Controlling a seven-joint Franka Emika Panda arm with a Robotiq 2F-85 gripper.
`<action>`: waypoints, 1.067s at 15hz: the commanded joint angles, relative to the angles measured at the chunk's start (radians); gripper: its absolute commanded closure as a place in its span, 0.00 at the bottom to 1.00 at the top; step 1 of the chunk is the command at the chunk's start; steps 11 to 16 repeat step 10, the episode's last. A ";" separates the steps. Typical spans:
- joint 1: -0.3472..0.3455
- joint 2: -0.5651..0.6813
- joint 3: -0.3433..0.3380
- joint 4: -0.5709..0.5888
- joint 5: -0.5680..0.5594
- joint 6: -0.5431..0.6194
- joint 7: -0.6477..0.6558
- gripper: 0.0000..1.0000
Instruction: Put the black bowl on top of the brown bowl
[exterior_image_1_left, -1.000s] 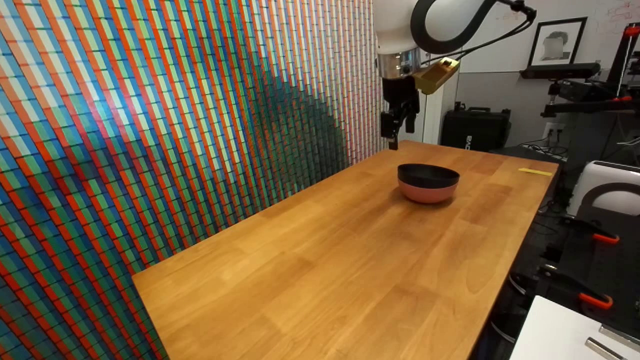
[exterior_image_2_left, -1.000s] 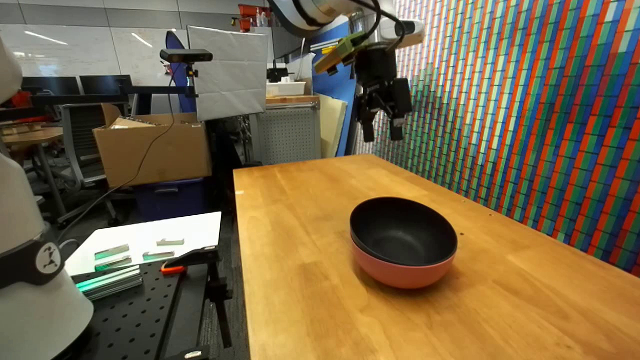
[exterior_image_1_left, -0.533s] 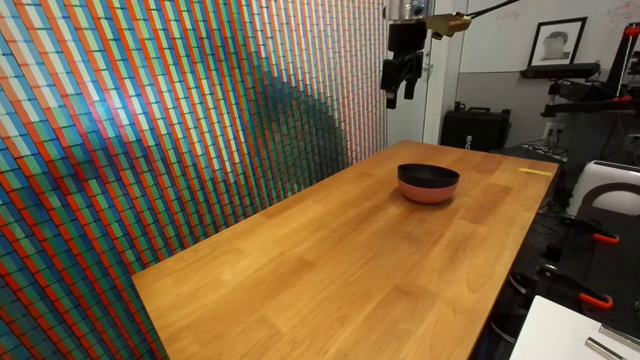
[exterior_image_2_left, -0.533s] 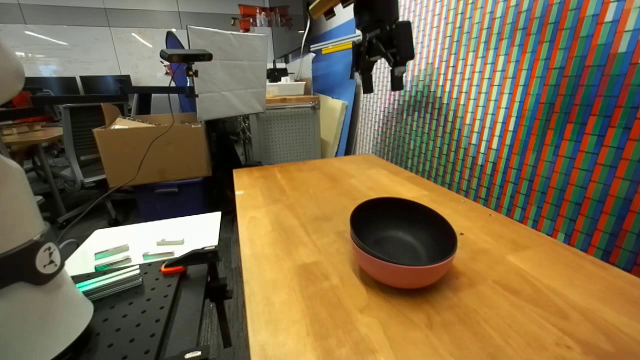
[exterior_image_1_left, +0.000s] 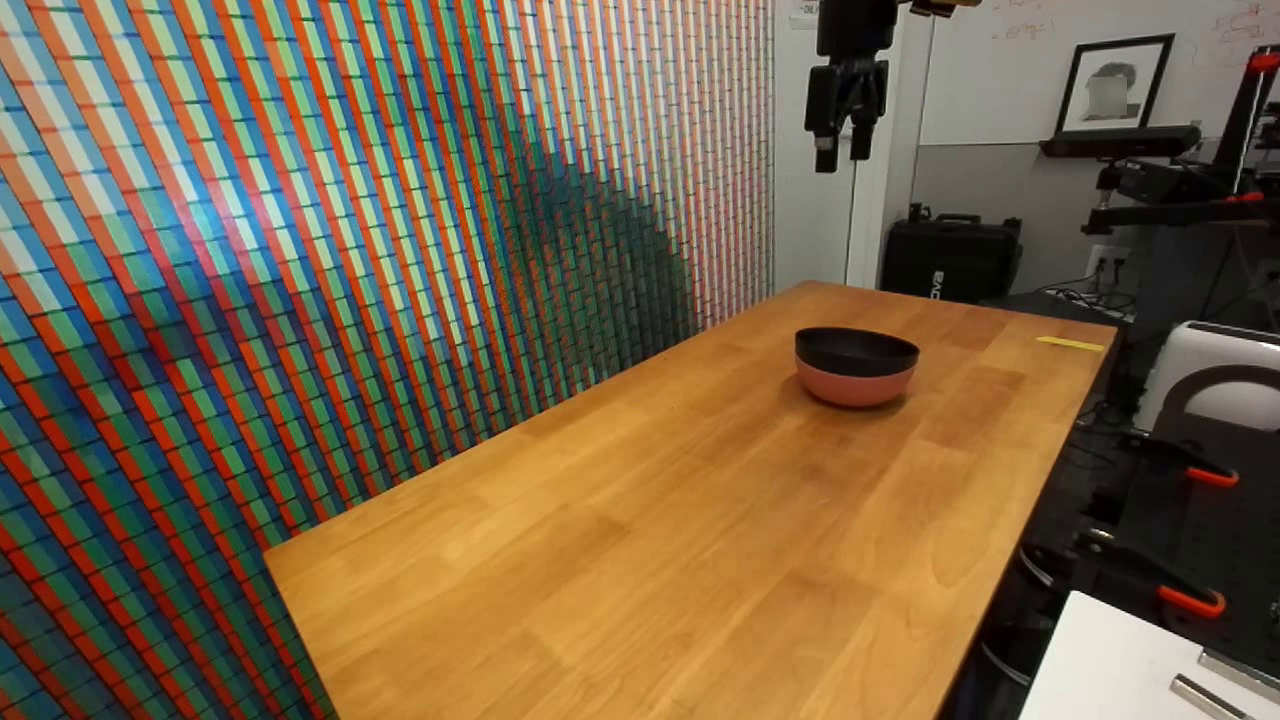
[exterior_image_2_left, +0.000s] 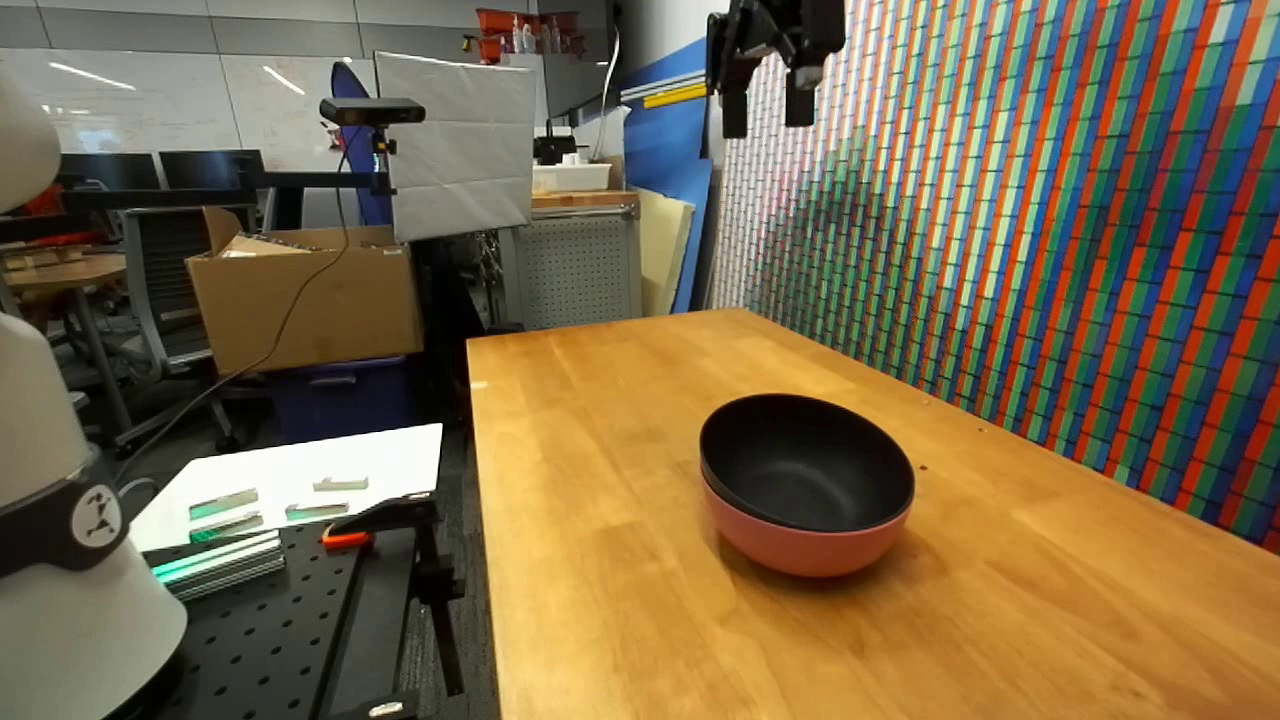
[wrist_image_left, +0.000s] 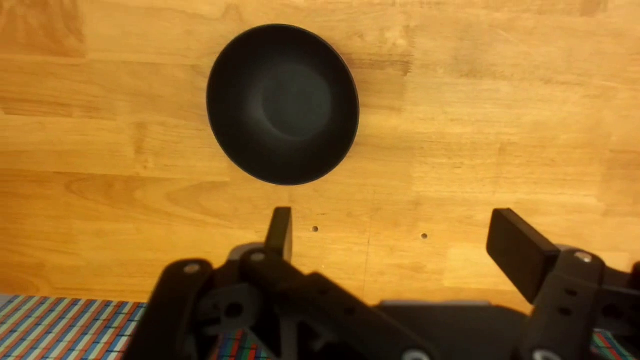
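Observation:
The black bowl sits nested inside the brown bowl on the wooden table in both exterior views. The black bowl shows its dark inside and rim. The brown bowl shows as a pinkish outer wall below it. In the wrist view the black bowl lies beyond the fingertips, up and left, and hides the brown bowl. My gripper hangs high above the table, apart from the bowls. In the wrist view the gripper has its fingers wide apart with nothing between them.
The wooden table runs along a colourful tiled wall. A yellow strip lies near the table's far edge. A white panel and a black perforated bench stand beside the table. A cardboard box stands behind.
My gripper has risen well above the table. In an exterior view it has also shifted right. The bowls have not moved, and the gripper stays empty.

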 joint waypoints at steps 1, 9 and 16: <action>-0.010 -0.002 0.006 0.002 0.001 -0.006 -0.002 0.00; -0.011 -0.002 0.006 0.002 0.001 -0.013 -0.004 0.00; -0.011 -0.002 0.006 0.002 0.001 -0.013 -0.004 0.00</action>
